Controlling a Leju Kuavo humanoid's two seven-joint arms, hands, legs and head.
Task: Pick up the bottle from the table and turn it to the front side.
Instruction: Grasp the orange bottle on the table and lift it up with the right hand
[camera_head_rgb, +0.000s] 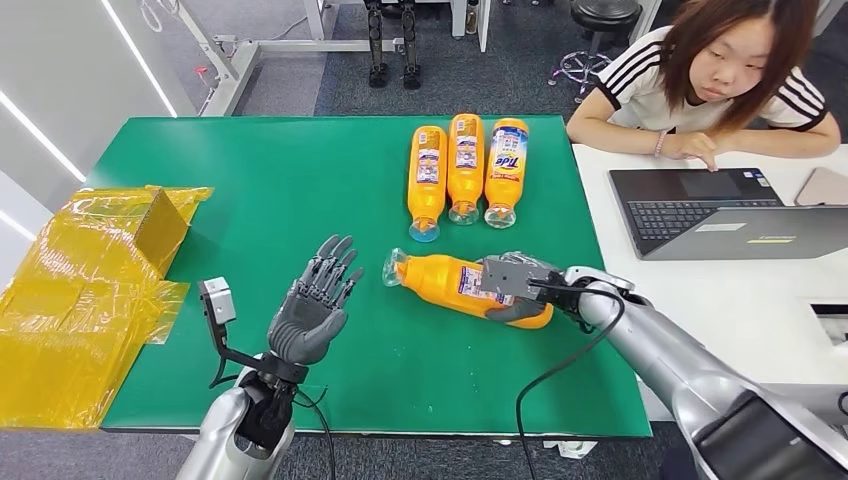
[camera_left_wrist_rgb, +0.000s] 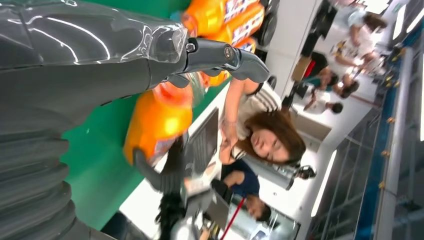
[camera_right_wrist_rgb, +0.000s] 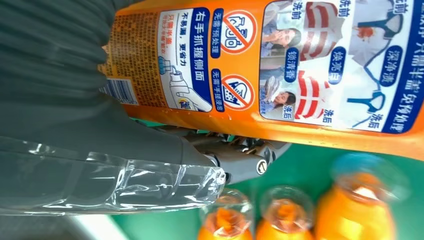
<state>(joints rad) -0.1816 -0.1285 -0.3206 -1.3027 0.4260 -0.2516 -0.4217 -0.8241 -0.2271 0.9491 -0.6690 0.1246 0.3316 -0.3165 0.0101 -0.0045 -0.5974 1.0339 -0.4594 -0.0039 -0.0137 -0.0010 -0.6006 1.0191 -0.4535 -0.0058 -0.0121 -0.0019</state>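
The right hand (camera_head_rgb: 515, 285) grips the orange bottle (camera_head_rgb: 450, 280) lying on its side on the green table (camera_head_rgb: 270, 190), just below three lined-up bottles (camera_head_rgb: 465, 165). Beside it, the left hand (camera_head_rgb: 315, 305) hovers empty, fingers spread.

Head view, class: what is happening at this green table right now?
The robot's right hand grips an orange bottle lying on its side on the green table, its back label showing in the right wrist view. The left hand is raised, open, holding nothing. Three more orange bottles lie in a row beyond. A person sits at a laptop nearby.
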